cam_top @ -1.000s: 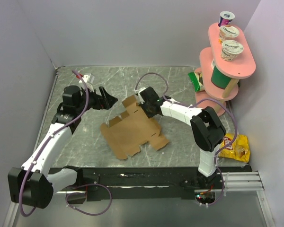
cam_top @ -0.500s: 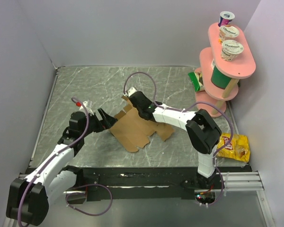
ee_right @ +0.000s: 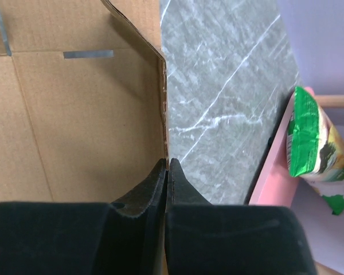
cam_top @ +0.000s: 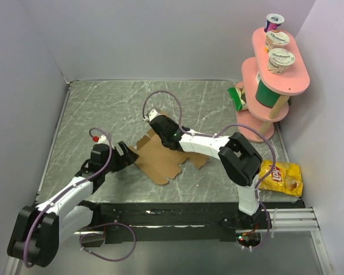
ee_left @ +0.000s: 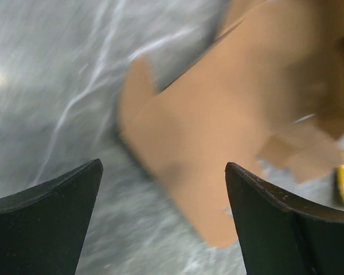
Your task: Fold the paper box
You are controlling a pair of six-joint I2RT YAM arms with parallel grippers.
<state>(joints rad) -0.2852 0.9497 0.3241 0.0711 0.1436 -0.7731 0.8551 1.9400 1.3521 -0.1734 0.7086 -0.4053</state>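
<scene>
— What's the surface like?
— A grey, marble-patterned table point(cam_top: 103, 109) with white veins, closed in by plain pale walls point(cam_top: 160, 40) at the back and on both sides.
— And the paper box point(cam_top: 160, 160)?
— It's an unfolded brown sheet near the middle of the table. The right gripper point(ee_right: 166, 167) is pressed together on its far edge. The left gripper point(ee_left: 163, 172) is spread wide just beside its left side.
— Anything else?
— A pink stand point(cam_top: 301, 77) holding cups point(cam_top: 281, 60) is at the far right, and a yellow snack bag point(cam_top: 282, 177) lies at the near right.
</scene>
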